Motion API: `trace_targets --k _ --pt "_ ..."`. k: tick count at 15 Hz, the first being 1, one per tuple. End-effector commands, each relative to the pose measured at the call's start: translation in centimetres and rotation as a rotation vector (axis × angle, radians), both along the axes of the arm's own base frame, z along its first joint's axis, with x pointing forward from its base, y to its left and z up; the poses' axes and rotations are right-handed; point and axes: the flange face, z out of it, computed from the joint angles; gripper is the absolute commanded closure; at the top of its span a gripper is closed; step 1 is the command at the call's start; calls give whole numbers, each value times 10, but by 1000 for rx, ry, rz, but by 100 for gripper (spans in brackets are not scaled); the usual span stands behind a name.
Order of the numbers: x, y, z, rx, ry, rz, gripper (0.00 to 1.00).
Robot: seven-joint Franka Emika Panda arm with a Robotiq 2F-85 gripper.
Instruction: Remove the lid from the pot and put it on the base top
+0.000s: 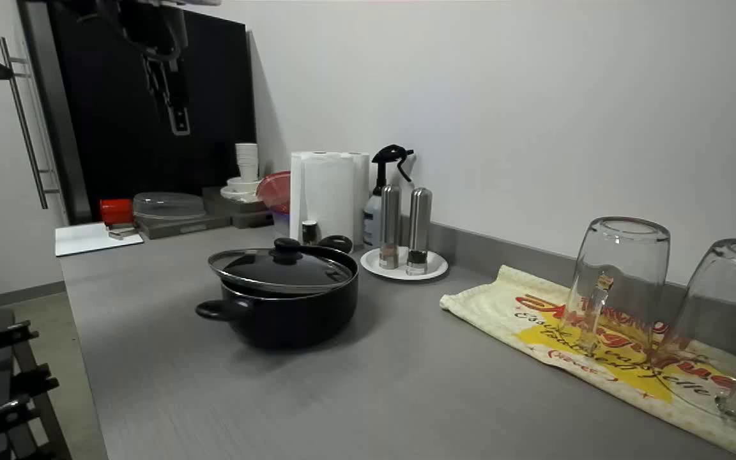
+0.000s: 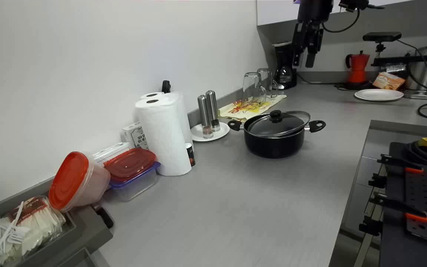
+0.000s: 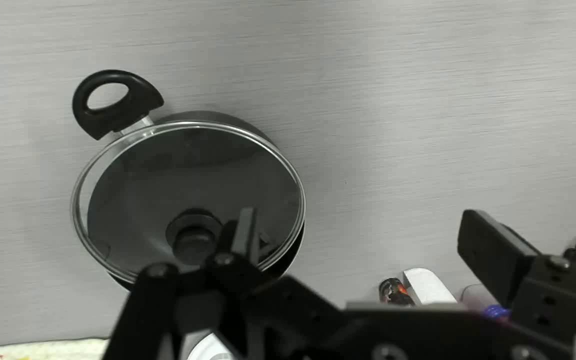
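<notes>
The lid [image 1: 259, 271] is see-through glass with a black knob. It rests tilted and off-centre on the black pot [image 1: 291, 326], one edge raised towards a side handle. In an exterior view the lid [image 2: 267, 128] and pot [image 2: 272, 148] stand mid-counter. In the wrist view the lid [image 3: 193, 165] covers most of the pot [image 3: 218, 117]. The base top [image 1: 342, 402] is the grey counter under the pot. My gripper [image 3: 358, 220] is open and empty, its fingers wide apart, one overlapping the lid near the knob. It hangs high above the counter in both exterior views [image 1: 179, 121] [image 2: 304, 61].
Two grinders stand on a white plate [image 1: 435, 268] by the wall. Paper towel rolls [image 1: 326, 198] and food containers [image 2: 135, 170] stand farther along the wall. Upturned glass mugs [image 1: 623, 287] stand on a patterned cloth [image 1: 502, 300]. The counter's edge [image 2: 350, 196] runs opposite the wall.
</notes>
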Motion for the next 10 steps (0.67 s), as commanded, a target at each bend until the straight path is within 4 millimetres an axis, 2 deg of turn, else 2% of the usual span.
trace_targets --k 1,5,7,10 --pt "0 0 1 0 -1 0 0" --pt "0 0 2 0 -1 0 0" --pt "11 -2 3 8 -9 -1 0" --pt "40 -5 18 -18 -80 5 0"
